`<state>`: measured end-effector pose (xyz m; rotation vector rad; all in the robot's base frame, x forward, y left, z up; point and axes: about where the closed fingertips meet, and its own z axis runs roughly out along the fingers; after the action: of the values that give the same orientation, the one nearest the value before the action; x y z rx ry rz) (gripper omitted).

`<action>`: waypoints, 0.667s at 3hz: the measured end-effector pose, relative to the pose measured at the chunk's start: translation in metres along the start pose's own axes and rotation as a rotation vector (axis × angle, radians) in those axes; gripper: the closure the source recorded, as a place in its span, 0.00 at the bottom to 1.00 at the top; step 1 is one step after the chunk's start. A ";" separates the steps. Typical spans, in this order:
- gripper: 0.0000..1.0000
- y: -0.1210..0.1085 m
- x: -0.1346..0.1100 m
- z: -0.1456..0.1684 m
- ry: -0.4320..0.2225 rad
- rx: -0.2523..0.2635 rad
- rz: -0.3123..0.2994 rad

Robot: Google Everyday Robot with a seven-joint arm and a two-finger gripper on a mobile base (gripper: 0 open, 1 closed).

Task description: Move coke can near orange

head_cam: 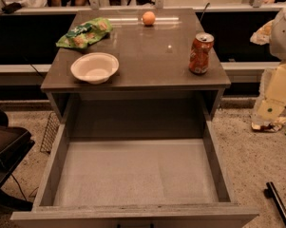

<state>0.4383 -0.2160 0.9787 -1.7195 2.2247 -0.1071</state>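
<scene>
Fingers on the gripper (270, 109): you cannot tell whether they are apart or together. The gripper hangs well to the right of the coke can (200, 53), off the desk (147, 65) and higher. You see the can upright at the desk's front right. From the can, the orange (148, 18) lies well apart, back and left; the white bowl (95, 67) sits far left, the green bag (84, 33) farther back-left. An open drawer (133, 170) lies below the can.
</scene>
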 end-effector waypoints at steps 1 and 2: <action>0.00 0.000 0.000 0.000 0.000 0.000 0.000; 0.00 -0.009 -0.003 0.001 -0.029 0.027 0.010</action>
<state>0.4480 -0.2156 0.9810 -1.6848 2.2017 -0.1087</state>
